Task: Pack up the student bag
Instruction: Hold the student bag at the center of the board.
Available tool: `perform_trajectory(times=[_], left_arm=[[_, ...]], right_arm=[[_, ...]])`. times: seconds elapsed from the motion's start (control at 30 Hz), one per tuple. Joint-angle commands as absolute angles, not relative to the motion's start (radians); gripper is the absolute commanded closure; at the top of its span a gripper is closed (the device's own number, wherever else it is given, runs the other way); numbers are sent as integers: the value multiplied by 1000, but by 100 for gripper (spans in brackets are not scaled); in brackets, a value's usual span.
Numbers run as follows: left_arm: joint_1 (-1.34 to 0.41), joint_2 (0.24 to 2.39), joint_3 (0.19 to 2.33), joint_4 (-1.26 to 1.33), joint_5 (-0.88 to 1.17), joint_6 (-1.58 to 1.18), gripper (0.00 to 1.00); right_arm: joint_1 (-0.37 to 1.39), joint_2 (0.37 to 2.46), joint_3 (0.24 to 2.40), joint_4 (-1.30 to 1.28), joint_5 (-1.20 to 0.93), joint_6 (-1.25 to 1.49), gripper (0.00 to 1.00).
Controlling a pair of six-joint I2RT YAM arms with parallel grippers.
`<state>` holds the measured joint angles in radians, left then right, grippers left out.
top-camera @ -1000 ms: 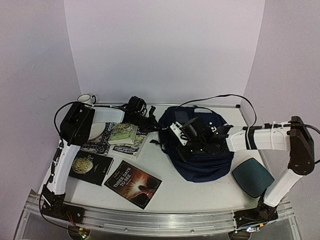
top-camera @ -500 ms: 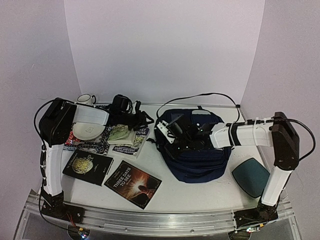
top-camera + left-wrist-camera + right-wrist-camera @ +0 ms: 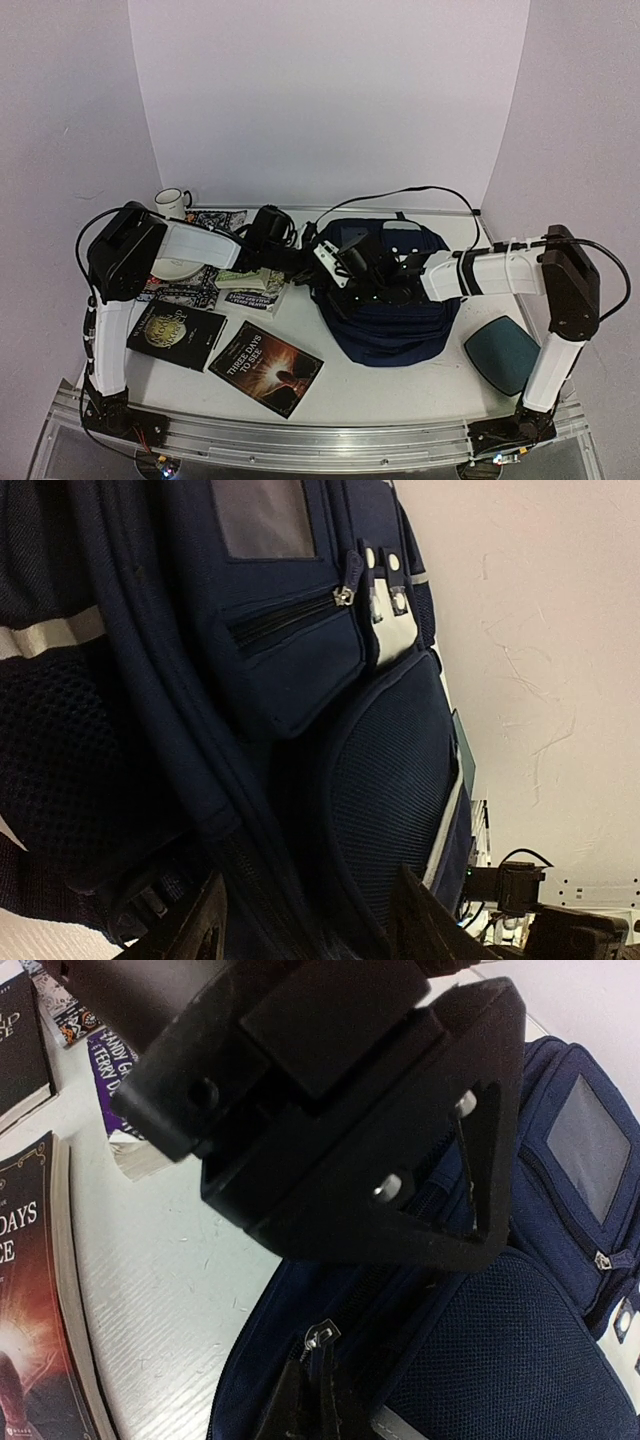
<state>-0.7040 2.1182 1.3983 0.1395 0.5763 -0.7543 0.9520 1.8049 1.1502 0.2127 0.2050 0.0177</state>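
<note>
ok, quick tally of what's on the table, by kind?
backpack: 1
books: at least 4, stack partly hidden
mug: 1
plate: 1
teal pouch: 1
total: at least 8

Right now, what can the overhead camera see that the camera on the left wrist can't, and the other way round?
Only the overhead view shows a white mug and the book Three Days to See. Only the left wrist view shows fine detail up close: a silver zip pull at the end of a pocket zip, and a mesh side pocket. Both show the navy backpack.
</note>
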Motion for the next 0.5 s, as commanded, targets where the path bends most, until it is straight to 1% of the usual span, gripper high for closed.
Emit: perform_trajectory(times=[0.0, 0.23, 0.3, 0.33, 0.4, 0.47], left_arm=[[-702, 2146, 1428, 175, 589, -774, 43], [-709, 2154, 1395, 175, 553, -784, 44], [-709, 2163, 1404, 175, 570, -786, 46], [-712, 2167, 1412, 175, 576, -787, 48], [-718, 2173, 1426, 175, 580, -785, 56], [-722, 2179, 1442, 175, 586, -782, 71]], right_arm=[[965, 1737, 1149, 266, 184, 9, 100], [965, 1715, 1139, 272, 168, 9, 100], [965, 1709, 1135, 272, 158, 9, 100], [966, 1707, 1134, 272, 152, 9, 100], [965, 1704, 1131, 272, 146, 11, 100], [965, 1699, 1126, 272, 143, 14, 100]])
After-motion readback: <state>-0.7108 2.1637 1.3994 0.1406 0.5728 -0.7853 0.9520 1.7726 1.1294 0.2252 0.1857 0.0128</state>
